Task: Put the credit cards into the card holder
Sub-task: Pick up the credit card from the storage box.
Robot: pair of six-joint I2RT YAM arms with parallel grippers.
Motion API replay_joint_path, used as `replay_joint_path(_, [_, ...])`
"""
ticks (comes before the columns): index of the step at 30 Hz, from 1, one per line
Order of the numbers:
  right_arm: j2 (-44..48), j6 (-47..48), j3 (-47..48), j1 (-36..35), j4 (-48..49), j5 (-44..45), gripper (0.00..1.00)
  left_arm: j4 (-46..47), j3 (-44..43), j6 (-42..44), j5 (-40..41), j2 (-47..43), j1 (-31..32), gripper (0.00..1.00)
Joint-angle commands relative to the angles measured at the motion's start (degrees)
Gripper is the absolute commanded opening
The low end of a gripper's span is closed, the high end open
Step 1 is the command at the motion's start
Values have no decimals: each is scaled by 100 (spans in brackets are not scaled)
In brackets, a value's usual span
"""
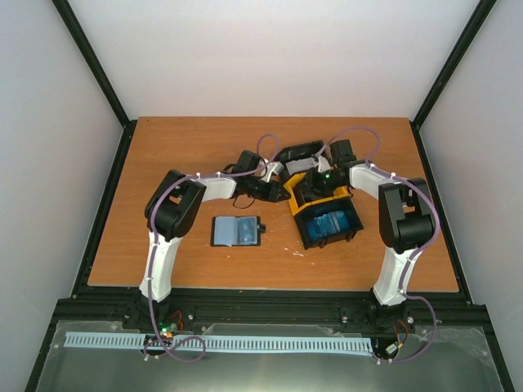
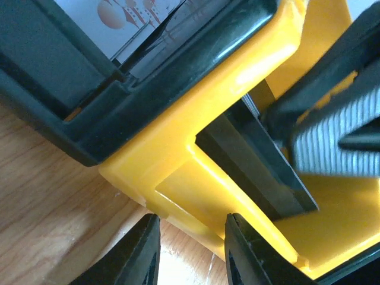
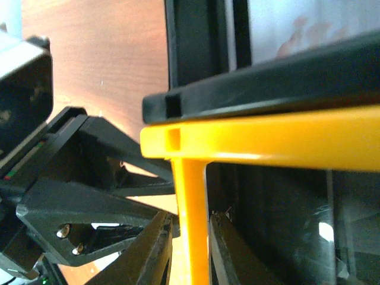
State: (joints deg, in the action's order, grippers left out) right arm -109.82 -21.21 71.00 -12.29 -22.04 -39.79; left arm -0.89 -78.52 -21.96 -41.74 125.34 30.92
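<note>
Now both arms reach to the far middle of the brown wooden table [image 1: 163, 155], where the black-and-yellow plastic tray [image 1: 296, 202] with compartments lies at a slant. The bright blue plastic credit cards [image 1: 331, 222] are in a small pile in the near black compartment of this tray. One more blue card [image 1: 243, 232] shows inside the small black folding card holder [image 1: 218, 232], which lies open and flat on the table, left of the tray and apart from it, with its clasp tab pointing toward the tray.

The right gripper [image 3: 190, 225] stands at the far part of the tray. From its own camera I see a thin upright yellow wall of the tray going down between its two dark fingers [image 3: 155, 249], but this claw is part open and does not grip the tray wall.

The left gripper [image 2: 191, 221] is at the left side of the tray, close to the right one. Its fingers [image 2: 142, 255] stand apart with a moderate gap, and bare wood shows between them. The yellow corner of the tray is just at their tips; whether it touches them I cannot tell. Behind this corner, a pale card [image 2: 119, 15] with orange round marks lies in a black compartment.
</note>
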Motion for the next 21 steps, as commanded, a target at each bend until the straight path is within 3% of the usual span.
replay_joint_path(1, [84,203,-135,-116,-317,-212,19,-109,-182,112,236,262,132,31])
replay_joint_path(13, [-77,812,105,-116,-981,514,28,-185,-203,155,279,285,134,31])
replay_joint_path(17, [-208,1011,340,-274,-1154,696,20,-213,-209,186,289,268,134,31])
replay_joint_path(21, [-247,1096,483,-316,-1183,983,3,-305,-224,266,289,205,134,32])
